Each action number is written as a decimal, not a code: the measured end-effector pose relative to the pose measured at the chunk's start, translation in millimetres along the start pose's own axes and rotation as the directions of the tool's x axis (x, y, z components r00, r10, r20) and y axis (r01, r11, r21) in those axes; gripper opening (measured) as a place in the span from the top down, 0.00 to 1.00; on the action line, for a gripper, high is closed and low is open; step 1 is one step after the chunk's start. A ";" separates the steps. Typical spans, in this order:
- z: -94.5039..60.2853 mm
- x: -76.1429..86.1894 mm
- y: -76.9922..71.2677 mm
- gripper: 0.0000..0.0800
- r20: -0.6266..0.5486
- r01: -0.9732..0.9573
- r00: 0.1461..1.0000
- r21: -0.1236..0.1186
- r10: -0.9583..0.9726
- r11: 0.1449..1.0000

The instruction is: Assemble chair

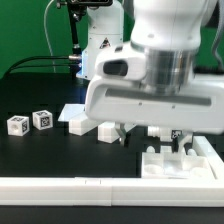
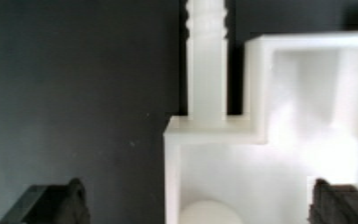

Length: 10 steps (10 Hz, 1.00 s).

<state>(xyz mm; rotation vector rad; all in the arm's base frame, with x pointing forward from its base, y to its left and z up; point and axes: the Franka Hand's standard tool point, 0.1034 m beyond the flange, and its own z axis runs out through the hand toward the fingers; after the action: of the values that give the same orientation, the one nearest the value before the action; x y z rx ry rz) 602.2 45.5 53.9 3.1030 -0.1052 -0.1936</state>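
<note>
Below the jaws, which stand spread wide and pinch nothing, sits a white blocky panel of the chair. In the wrist view the left dark fingertip shows over the bare bench and the right one over the panel itself. A thin ribbed post juts out from the panel's stepped end. The hollow white frame just beside it is a raised part of the panel itself. In the exterior view the big arm hangs low over the panel at the exterior view's right, near the long white rail that runs along the front of the dark bench. Toward the exterior view's left lie loose parts: one white piece with two long prongs and, well apart from it, two small tagged cubes. The step in hand looks like leaving the panel with open jaws to go to the tagged white parts behind it. To do it well, centre the jaws so that both pads meet the flanks of the next part together. Go low enough to take the solid body, and close gently so the panel nearby is not shoved.
</note>
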 end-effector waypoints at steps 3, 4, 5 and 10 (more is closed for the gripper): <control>-19.5 -25.3 -23.8 0.19 -0.048 0.276 0.960 -0.017 -0.277 0.961; -17.7 -24.8 -20.2 0.19 -0.043 0.334 0.941 -0.020 -0.334 0.942; -17.1 -24.2 -17.3 0.19 -0.042 0.368 0.929 -0.023 -0.368 0.930; -2.1 -58.8 -30.9 0.19 -0.019 0.853 0.520 -0.039 -0.854 0.521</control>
<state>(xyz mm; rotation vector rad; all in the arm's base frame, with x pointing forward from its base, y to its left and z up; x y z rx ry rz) 546.3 80.4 62.1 2.7941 1.4478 -0.1398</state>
